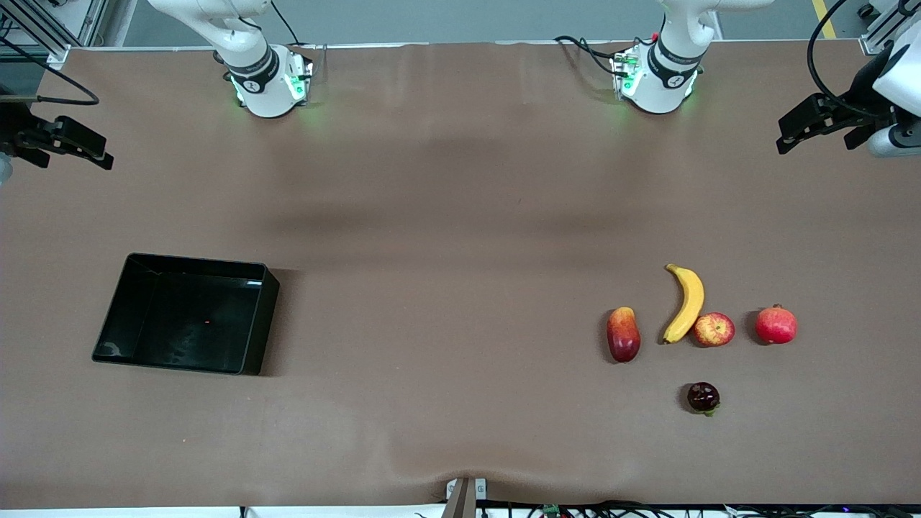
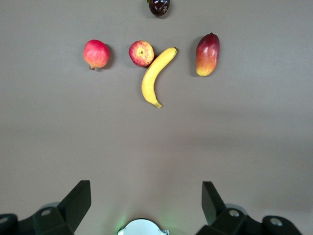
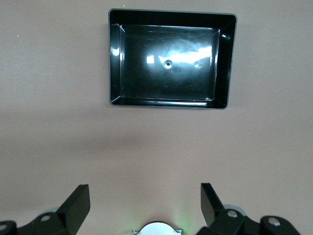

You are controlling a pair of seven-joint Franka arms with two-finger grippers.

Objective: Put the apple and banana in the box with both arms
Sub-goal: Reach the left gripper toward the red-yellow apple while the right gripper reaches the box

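Observation:
The apple [image 1: 713,329] lies on the brown table and touches the lower end of the banana [image 1: 686,303], toward the left arm's end. Both show in the left wrist view, apple [image 2: 141,53] and banana [image 2: 155,76]. The black box [image 1: 262,324] stands empty toward the right arm's end and shows in the right wrist view [image 3: 222,58]. My left gripper [image 1: 817,137] hangs open and empty in the air at its end of the table, its jaws wide apart [image 2: 146,196]. My right gripper [image 1: 72,151] hangs open and empty at its end [image 3: 145,198].
A red-yellow mango [image 1: 623,334] lies beside the banana, toward the box. A uniformly red round fruit [image 1: 776,325] lies beside the apple. A small dark fruit [image 1: 703,397] lies nearer to the front camera than the apple. Bare tabletop separates the fruits from the box.

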